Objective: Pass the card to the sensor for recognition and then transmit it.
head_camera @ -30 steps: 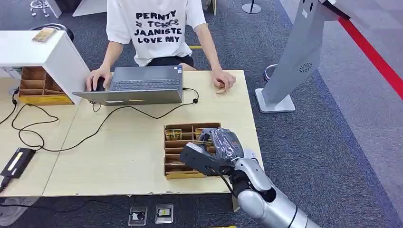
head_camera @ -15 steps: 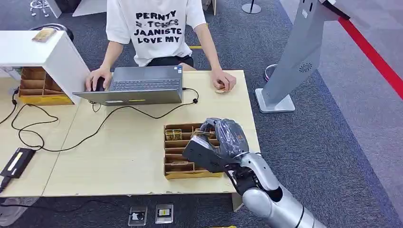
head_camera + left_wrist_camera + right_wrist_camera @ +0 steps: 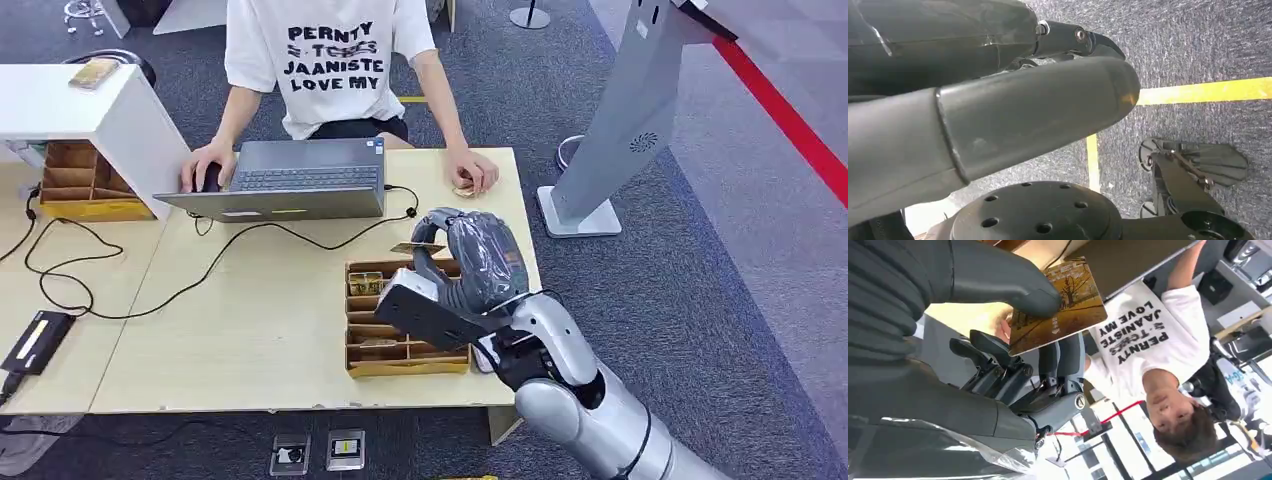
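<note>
While a person [image 3: 330, 70] in a white printed shirt sits at the top centre of the head view with both hands on the table [image 3: 250, 330], the right hand [image 3: 455, 285] sits right of centre, above the divided box [image 3: 380, 345]. It holds the card [image 3: 418, 248] between thumb and fingers; the card lies roughly flat, raised clear of the box, and points toward the laptop [image 3: 290, 180]. In the right wrist view the card [image 3: 1058, 305] shows in the upper middle of the frame as a brown picture of trees with small white marks, the thick grey thumb [image 3: 998, 277] pressing on its face and the darker fingers [image 3: 1058, 360] under it.

Right of the table, in the upper right of the head view, a grey slanted stand [image 3: 625, 110] rises from a flat base on the carpet, well apart from the card. A red stripe [image 3: 790, 120] runs across the floor beyond it.

A black cable [image 3: 150, 270] loops across the table from the laptop toward a small black device [image 3: 38, 340] at the lower left edge. A white shelf [image 3: 90, 110] sits at the upper left with a second brown box [image 3: 80, 180] beneath it.

Filling the left and middle of the left wrist view, the left hand [image 3: 998, 115] hangs over grey carpet with a yellow line [image 3: 1198, 91]; its thumb reaches out and nothing shows in it, but I cannot tell how the fingers lie.
</note>
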`<action>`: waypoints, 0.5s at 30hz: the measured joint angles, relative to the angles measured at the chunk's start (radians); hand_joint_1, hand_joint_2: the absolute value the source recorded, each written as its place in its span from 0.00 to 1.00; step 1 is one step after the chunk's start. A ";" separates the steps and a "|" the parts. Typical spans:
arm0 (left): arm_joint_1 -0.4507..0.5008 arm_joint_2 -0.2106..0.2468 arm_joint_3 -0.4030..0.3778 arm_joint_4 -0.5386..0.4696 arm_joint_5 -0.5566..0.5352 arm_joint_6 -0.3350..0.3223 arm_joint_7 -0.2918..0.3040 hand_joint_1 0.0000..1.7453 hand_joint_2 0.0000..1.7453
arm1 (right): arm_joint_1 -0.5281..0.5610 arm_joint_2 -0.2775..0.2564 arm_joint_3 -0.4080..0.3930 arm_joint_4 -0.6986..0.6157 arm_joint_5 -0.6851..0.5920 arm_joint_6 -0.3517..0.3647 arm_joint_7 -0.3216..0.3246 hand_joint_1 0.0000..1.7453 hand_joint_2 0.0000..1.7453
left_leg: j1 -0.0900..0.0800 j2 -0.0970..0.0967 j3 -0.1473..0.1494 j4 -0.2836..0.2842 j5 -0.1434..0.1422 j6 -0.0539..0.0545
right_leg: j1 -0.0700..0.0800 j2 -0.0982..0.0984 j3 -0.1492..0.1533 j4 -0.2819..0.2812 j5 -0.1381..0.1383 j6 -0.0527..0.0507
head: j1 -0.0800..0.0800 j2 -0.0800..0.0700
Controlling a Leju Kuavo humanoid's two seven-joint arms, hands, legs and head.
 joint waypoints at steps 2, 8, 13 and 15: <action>0.000 0.000 0.000 0.000 0.000 0.000 0.000 0.00 0.00 | -0.013 0.003 0.006 -0.001 0.003 0.007 -0.005 1.00 1.00 | 0.000 0.000 0.000 0.000 0.000 0.000 | 0.000 0.000 0.000 0.000 0.000 0.000 | 0.000 0.000; -0.001 0.000 0.000 0.000 -0.002 -0.004 0.000 0.00 0.00 | -0.066 0.039 0.011 0.005 0.006 0.038 -0.031 1.00 1.00 | 0.000 0.000 -0.001 0.000 0.000 0.000 | 0.000 0.000 0.000 0.000 0.000 0.000 | 0.000 0.000; -0.002 0.000 0.000 0.000 -0.009 -0.007 0.000 0.00 0.00 | -0.137 0.084 0.018 0.045 -0.004 0.060 -0.065 1.00 1.00 | 0.000 0.000 -0.001 0.000 0.000 0.000 | 0.000 0.000 0.000 0.000 0.000 0.000 | 0.000 0.000; -0.001 0.000 0.000 0.000 -0.010 -0.007 0.000 0.00 0.00 | -0.153 0.099 0.021 0.065 -0.005 0.062 -0.069 1.00 1.00 | 0.000 0.000 -0.001 0.000 0.000 0.000 | 0.000 0.000 0.000 0.000 0.000 0.000 | 0.000 0.000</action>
